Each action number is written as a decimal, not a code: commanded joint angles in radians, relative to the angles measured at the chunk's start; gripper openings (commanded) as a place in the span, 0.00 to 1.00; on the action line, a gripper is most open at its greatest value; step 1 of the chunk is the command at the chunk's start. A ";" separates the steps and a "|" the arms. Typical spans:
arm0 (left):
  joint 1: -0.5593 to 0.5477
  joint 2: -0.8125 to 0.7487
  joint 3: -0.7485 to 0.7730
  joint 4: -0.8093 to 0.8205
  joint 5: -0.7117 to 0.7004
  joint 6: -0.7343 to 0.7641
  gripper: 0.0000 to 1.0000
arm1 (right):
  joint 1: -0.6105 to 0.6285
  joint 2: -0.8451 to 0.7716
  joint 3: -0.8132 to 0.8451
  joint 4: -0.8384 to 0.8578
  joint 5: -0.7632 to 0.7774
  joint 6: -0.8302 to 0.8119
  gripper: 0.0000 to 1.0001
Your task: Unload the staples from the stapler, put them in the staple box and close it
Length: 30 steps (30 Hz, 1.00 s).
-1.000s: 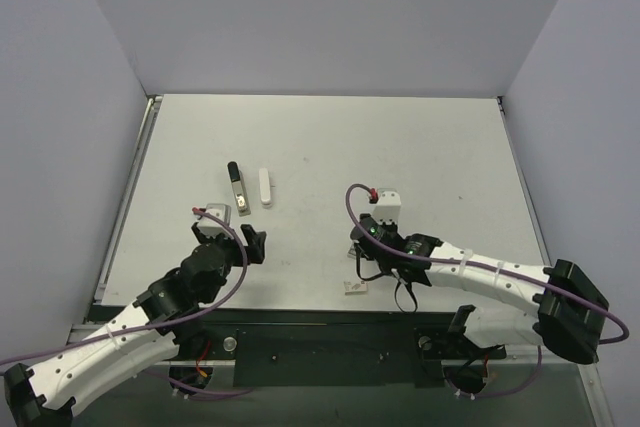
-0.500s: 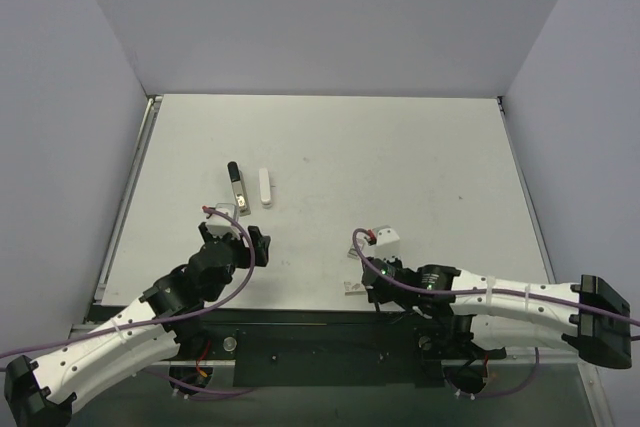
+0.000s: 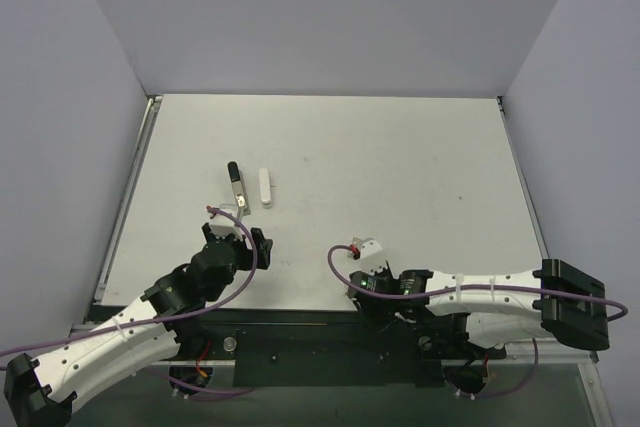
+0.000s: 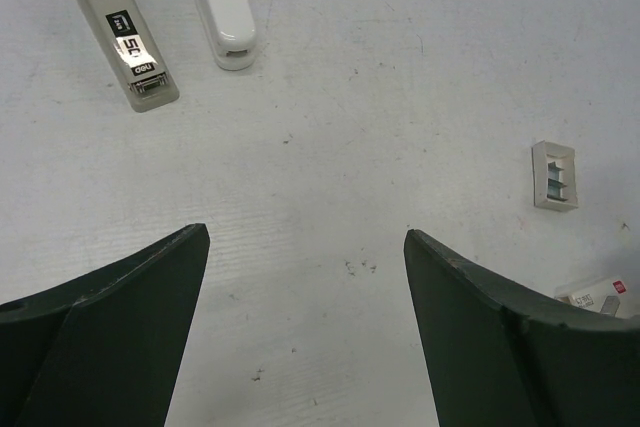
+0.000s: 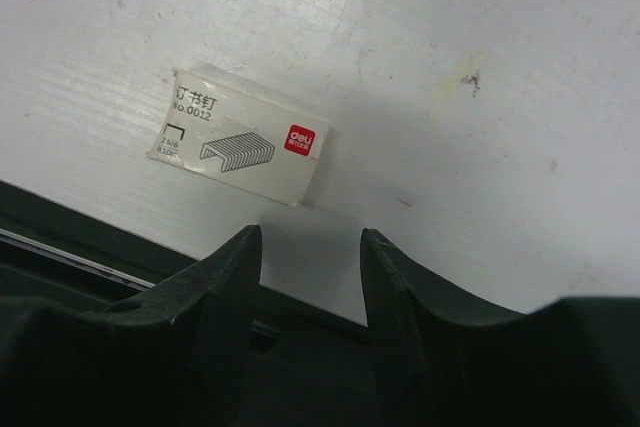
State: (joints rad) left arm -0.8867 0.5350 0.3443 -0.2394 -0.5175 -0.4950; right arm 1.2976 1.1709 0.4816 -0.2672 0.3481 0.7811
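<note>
Tabletop [image 3: 420,147] inspected.

- **Stapler:** The stapler [image 3: 237,190] lies left of centre, its black-and-silver rail part flat on the surface. The white top bar [image 3: 264,187] lies just to its right, parallel and apart from it.
- **Left end effector:** The left end effector [image 4: 305,235] hovers near the stapler on its near side. The fingers are spread wide and nothing is held.
- **Right end effector:** The right end effector [image 5: 305,267] is at the near edge. The fingers are partly apart and empty. A white staple packet [image 5: 240,147] with a red mark lies just beyond the fingertips.
- **Other item:** A small grey tray-like piece [image 4: 555,175] rests nearby. Its contents are too small to tell.
</note>
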 commanded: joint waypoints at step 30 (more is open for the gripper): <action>0.005 -0.024 -0.007 0.009 0.001 -0.010 0.91 | -0.124 0.338 0.175 0.313 -0.173 -0.220 0.39</action>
State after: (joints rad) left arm -0.8867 0.5255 0.3412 -0.2436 -0.5152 -0.4946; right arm 1.1961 1.4532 0.6258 0.0360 0.2157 0.5514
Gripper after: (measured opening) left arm 0.909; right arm 0.395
